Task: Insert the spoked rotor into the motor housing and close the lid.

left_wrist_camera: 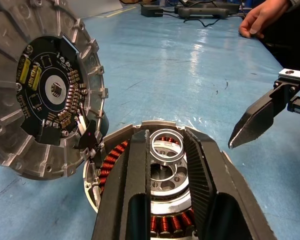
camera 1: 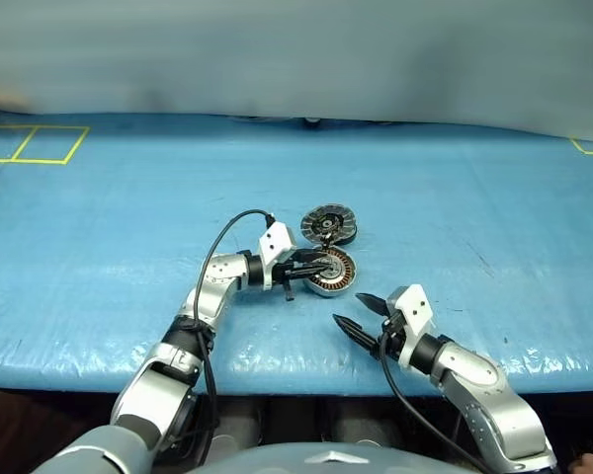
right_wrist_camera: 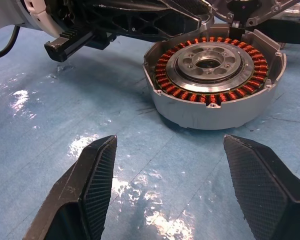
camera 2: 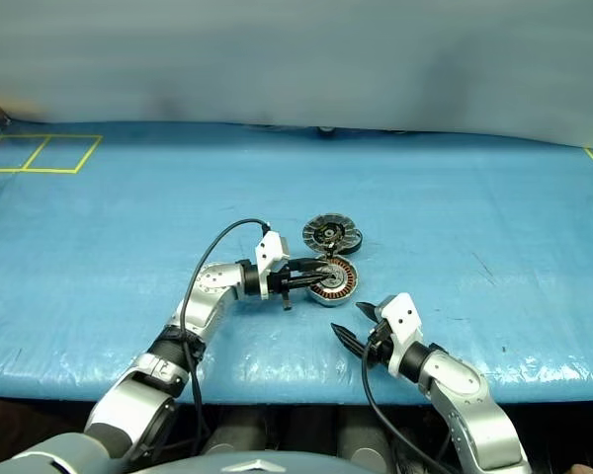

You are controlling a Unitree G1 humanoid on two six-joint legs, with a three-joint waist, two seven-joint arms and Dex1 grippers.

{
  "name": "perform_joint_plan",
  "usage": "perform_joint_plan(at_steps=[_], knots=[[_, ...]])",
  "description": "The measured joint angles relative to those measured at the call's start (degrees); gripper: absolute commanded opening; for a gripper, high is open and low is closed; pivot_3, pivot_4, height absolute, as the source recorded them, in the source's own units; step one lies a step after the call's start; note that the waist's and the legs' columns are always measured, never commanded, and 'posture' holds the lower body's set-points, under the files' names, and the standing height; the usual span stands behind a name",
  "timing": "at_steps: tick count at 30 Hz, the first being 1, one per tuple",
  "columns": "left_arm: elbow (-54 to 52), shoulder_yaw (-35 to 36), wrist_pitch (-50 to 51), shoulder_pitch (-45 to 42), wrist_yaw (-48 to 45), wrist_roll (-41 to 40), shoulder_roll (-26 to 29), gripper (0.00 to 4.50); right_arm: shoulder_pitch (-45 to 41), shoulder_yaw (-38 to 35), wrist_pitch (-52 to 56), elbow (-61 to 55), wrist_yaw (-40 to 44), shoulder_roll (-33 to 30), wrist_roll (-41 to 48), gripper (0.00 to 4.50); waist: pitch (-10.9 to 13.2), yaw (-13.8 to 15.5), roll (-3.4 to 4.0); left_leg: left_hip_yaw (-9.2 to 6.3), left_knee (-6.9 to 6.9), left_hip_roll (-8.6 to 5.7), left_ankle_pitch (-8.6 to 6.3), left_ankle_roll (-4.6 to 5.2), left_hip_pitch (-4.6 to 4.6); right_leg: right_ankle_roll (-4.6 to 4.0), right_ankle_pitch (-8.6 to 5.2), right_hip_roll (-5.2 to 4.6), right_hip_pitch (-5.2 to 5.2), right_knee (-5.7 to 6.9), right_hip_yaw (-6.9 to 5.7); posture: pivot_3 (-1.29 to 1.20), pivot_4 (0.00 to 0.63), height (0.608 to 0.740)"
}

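From the head cameras I saw the motor housing (camera 1: 332,271) on the blue table (camera 1: 494,207), its lid (camera 1: 329,225) hinged open just behind it. My left gripper (camera 1: 318,267) reached over the housing. Its wrist camera showed what the head view hid: narrowed jaws gripping the spoked rotor (left_wrist_camera: 166,165) above the copper windings (right_wrist_camera: 210,95), and a person's hand (left_wrist_camera: 260,17) beyond. My right gripper (camera 1: 361,318) hung nearby, jaws wide and empty.

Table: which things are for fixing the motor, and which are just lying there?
For the job: motor housing, lid, spoked rotor, left gripper.
Just lying about: yellow tape squares, black cables at the far edge.
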Motion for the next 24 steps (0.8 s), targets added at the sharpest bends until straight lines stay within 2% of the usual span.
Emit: perform_joint_plan(at_steps=[24], knots=[[9.0, -1.71, -2.85, -5.21, 1.7, 6.75, -2.79, 0.62, 1.79, 0.89, -2.55, 0.95, -1.6, 1.55, -1.63, 3.53, 0.01, -0.08, -0.02, 0.01, 0.04, 0.0, 0.01, 0.0, 0.01, 0.04, 0.02, 0.02, 0.02, 0.03, 0.0, 0.0, 0.15, 0.74]])
